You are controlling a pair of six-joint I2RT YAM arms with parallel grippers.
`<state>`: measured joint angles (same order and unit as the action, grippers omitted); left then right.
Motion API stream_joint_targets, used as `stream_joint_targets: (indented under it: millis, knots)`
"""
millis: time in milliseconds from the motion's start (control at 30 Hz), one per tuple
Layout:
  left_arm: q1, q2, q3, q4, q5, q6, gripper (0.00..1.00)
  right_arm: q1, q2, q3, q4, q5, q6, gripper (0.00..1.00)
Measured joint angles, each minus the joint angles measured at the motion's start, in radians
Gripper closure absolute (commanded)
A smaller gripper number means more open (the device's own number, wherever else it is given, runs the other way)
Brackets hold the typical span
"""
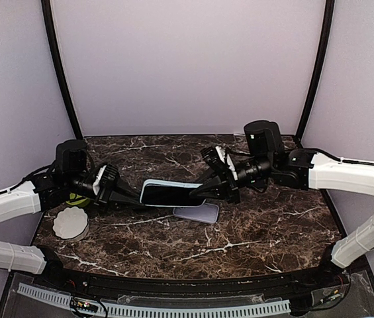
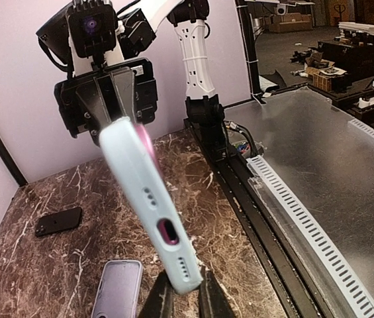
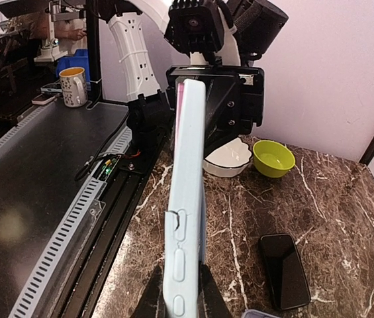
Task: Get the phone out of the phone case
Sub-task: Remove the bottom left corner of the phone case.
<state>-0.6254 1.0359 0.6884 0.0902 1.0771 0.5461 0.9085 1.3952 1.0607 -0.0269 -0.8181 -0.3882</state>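
A light blue phone case (image 1: 170, 194) hangs above the marble table, held on its long edge between the two arms. The pink phone (image 2: 144, 140) sits inside it, showing as a pink edge and through the port hole. My left gripper (image 1: 134, 197) is shut on the case's left end; in the left wrist view its fingers (image 2: 185, 288) pinch the bottom corner of the case (image 2: 150, 199). My right gripper (image 1: 203, 192) is shut on the opposite end; in the right wrist view its fingers (image 3: 180, 298) clamp the case (image 3: 185, 199) by the side buttons.
An empty purple case (image 1: 196, 213) lies on the table under the held case. A black phone (image 3: 284, 270) lies flat on the marble. A white bowl (image 1: 71, 224) and a green bowl (image 3: 273, 158) stand at the left edge.
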Motion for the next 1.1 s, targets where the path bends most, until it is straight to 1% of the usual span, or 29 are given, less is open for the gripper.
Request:
stream_joint_targets:
  millis: [300, 500, 633, 867, 1100]
  knots:
    - [-0.015, 0.006, 0.000, -0.085, 0.025, 0.058, 0.95, 0.038, -0.002, 0.006, -0.067, 0.034, -0.118, 1.00]
    - [-0.029, 0.021, 0.000, -0.144, 0.030, 0.103, 0.97, 0.067, -0.003, 0.026, -0.148, 0.075, -0.229, 1.00]
    - [-0.038, 0.022, 0.000, -0.162, 0.030, 0.129, 0.99, 0.077, -0.006, 0.031, -0.169, 0.088, -0.289, 1.00]
    - [-0.053, 0.023, 0.000, -0.185, 0.024, 0.161, 0.99, 0.083, -0.008, 0.029, -0.190, 0.088, -0.357, 1.00]
    - [-0.060, 0.025, 0.000, -0.204, 0.017, 0.177, 1.00, 0.087, -0.008, 0.029, -0.206, 0.087, -0.386, 1.00]
